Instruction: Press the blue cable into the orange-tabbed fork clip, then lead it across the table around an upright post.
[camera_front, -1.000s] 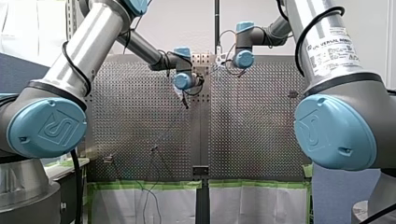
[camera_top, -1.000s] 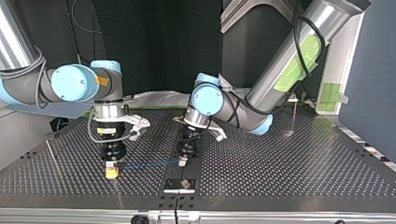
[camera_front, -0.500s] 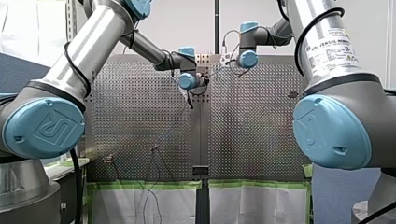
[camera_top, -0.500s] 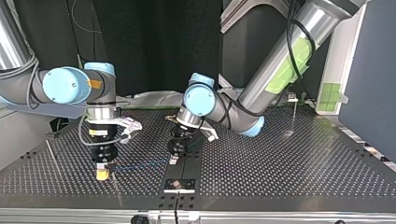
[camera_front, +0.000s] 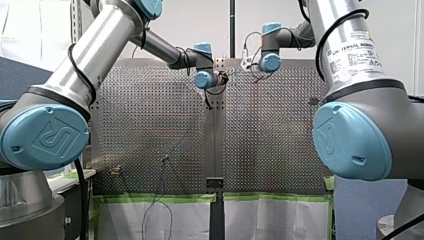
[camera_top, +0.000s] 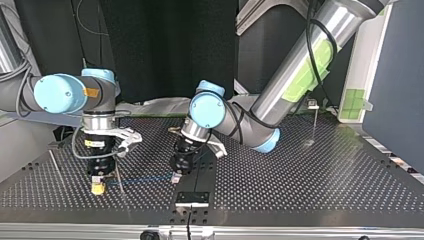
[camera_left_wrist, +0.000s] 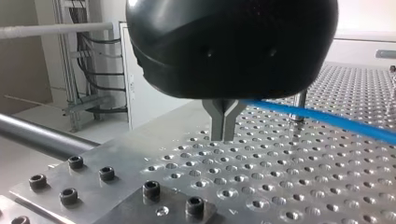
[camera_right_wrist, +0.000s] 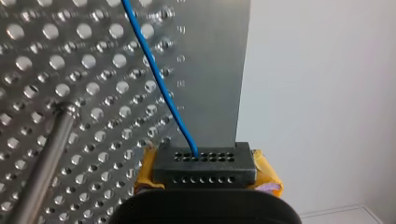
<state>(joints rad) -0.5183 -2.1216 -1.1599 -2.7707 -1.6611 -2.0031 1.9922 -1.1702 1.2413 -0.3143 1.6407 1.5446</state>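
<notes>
Showing the light, limp-looking blue cable (camera_left_wrist: 327, 120) clenched by my left fingers (camera_left_wrist: 218, 122) and running into the black block in my right fingers (camera_right_wrist: 267, 173), best gripped close together.

Cable (camera_left_wrist: 327, 119) disappears behind left gripper (camera_left_wrist: 223, 133) fingers and runs off-frame, block (camera_right_wrist: 204, 165) covers right gripper (camera_right_wrist: 205, 175) fingertips, post (camera_right_wrist: 44, 163) is cropped, and whatever sits on the plate (camera_top: 192, 198) is too small to tell.

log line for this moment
left gripper: shut on blue cable | right gripper: shut on black block | cable: stretched between them | upright post: beside right gripper
</notes>
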